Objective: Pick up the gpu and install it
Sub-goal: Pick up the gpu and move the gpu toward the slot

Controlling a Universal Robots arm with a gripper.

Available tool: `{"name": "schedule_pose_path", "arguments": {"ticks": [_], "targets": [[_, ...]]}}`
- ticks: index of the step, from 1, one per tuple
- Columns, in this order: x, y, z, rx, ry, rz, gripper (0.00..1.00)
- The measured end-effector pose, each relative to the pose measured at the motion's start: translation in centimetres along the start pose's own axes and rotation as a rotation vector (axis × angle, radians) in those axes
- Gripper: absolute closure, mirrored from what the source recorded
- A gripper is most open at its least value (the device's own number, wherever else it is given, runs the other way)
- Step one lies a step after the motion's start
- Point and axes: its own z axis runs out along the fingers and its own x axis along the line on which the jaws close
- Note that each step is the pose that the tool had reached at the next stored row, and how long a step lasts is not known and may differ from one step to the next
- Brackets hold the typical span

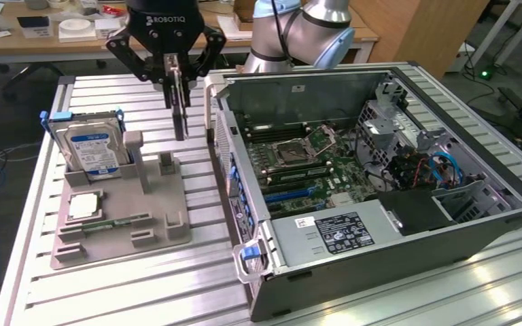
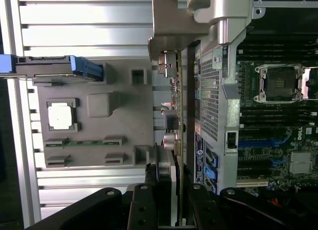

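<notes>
At the exterior view's left, a hard drive (image 1: 93, 151) with a blue label stands upright in a grey holder (image 1: 143, 217) on the ribbed counter (image 1: 107, 292). A square chip (image 1: 84, 204) lies flat nearer the camera. Next along, the end effector (image 1: 177, 71) hangs above the holder, pinching the top edge of the gpu (image 1: 180, 112). The card dangles edge-on in the air, clear of the holder and just beside the outer wall of the open computer case (image 1: 379, 272). Inside the case, the motherboard (image 1: 306, 163) lies exposed.
</notes>
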Motion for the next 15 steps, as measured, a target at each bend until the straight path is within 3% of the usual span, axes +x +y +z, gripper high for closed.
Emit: {"name": "schedule_pose_path", "arguments": {"ticks": [15], "targets": [[-1.03, 0.04, 0.04, 0.0, 0.0, 0.0, 0.72]]}}
